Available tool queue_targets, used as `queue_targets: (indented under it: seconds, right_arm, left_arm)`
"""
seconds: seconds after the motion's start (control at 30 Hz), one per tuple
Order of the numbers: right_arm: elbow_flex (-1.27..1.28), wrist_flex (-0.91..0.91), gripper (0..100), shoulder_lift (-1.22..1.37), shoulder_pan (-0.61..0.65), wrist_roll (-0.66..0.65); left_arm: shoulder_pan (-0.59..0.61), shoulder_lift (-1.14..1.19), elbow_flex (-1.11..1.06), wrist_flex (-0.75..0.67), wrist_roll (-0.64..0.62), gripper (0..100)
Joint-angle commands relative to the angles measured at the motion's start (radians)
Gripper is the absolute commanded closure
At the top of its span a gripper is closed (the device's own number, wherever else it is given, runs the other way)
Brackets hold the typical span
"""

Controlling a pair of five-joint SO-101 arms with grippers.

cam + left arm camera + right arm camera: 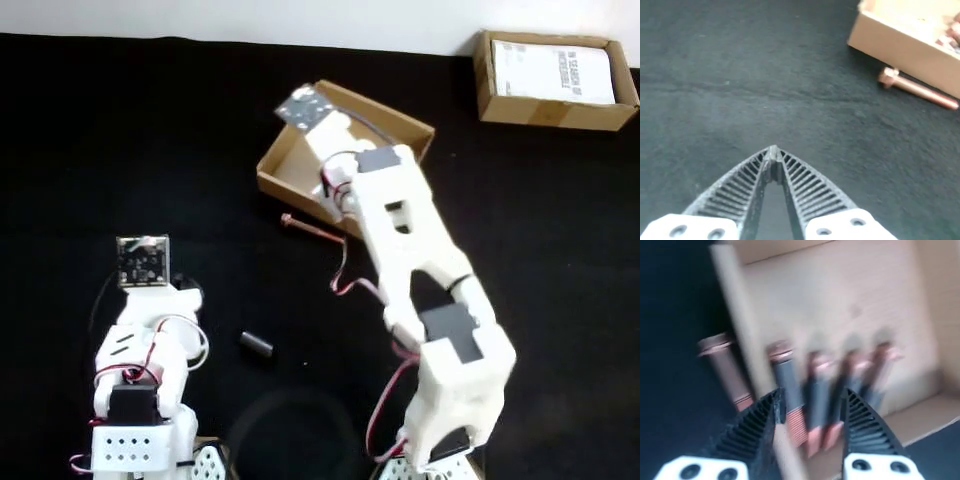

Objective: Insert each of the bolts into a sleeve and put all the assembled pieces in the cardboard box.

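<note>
A cardboard box (290, 160) lies open at the table's middle back, and my right arm (400, 230) stretches over it. My right gripper (810, 410) hangs open above the box's near wall (740, 340). Several assembled bolt-and-sleeve pieces (815, 390) lie side by side on the box floor below the jaws. One bare copper bolt (310, 228) (725, 367) (917, 88) rests on the black mat just outside the box. A loose black sleeve (256, 345) lies nearer the arm bases. My left gripper (773, 152) is shut and empty, low over the mat, short of the bolt.
A second cardboard box (555, 80) holding a printed sheet sits at the back right. The black mat (120, 140) covers the table. Red and white cables (345, 275) trail from the right arm close to the bolt.
</note>
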State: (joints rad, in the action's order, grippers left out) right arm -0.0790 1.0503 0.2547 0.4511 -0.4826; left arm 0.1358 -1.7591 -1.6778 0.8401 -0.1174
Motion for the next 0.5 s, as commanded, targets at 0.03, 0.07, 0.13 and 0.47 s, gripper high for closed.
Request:
queue_targets:
  seconds: [0.03, 0.07, 0.13, 0.47]
  right_arm:
    - [-0.044, 0.216, 84.0, -0.26, 0.17, 0.121]
    - [-0.044, 0.257, 84.0, -0.298, 0.208, 0.135]
    - [-0.044, 0.337, 84.0, -0.369, 0.285, 0.163]
    - [0.206, 0.44, 84.0, -0.532, 0.412, 0.29]
  left_arm:
    - [0.108, -0.001, -0.021, -0.035, -0.009, 99]
    - [0.14, -0.001, -0.021, -0.035, -0.006, 99]
    - [0.217, -0.001, -0.021, -0.035, -0.006, 99]
    - [0.529, -0.002, -0.015, 0.1, -0.005, 99]
